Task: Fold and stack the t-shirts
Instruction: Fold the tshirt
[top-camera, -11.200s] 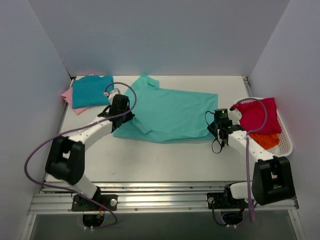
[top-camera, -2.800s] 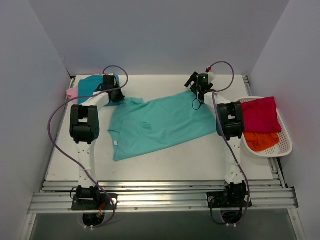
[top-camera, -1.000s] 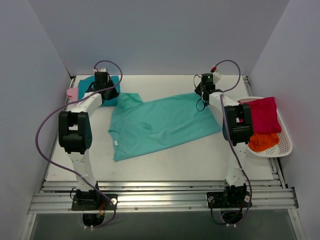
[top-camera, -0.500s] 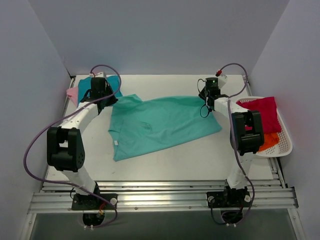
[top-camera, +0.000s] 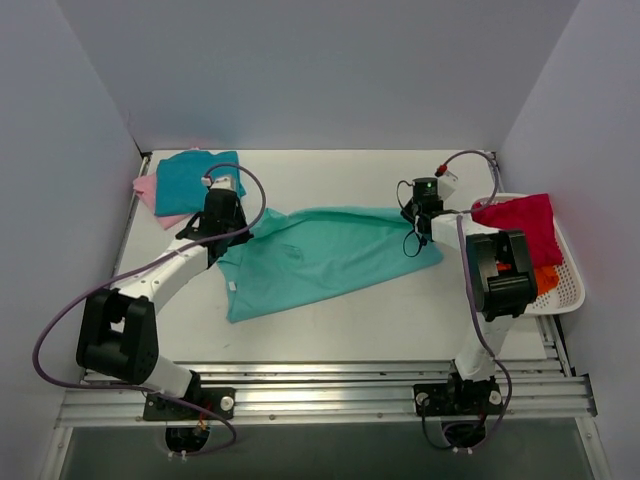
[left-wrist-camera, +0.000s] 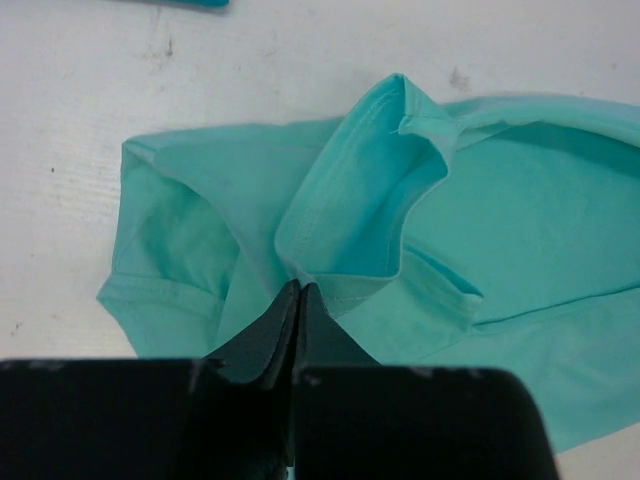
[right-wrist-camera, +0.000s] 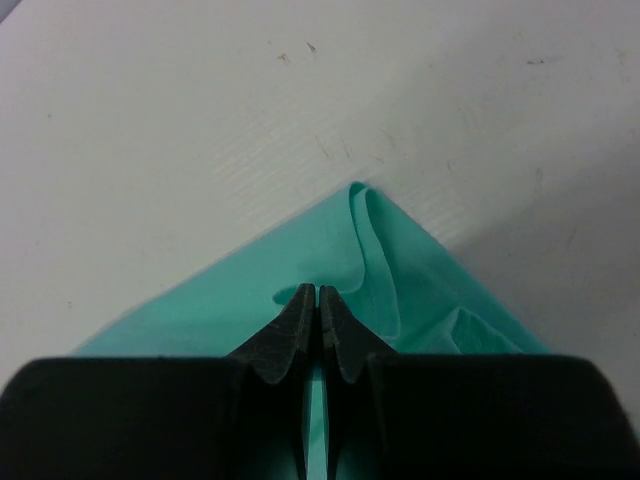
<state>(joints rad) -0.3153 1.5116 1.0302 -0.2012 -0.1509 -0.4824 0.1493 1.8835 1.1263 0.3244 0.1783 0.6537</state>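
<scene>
Mint-green t-shirt (top-camera: 320, 255) spread across a white table (top-camera: 330, 335); left gripper (left-wrist-camera: 298, 291) and right gripper (right-wrist-camera: 318, 293) each clamp its far edge, seemingly raised slightly.

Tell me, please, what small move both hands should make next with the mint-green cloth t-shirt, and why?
Probably pull both nearer, folding the mint-green cloth t-shirt over itself: the left hand and right hand each pinch its far edge, and the rest lies flat.
</scene>
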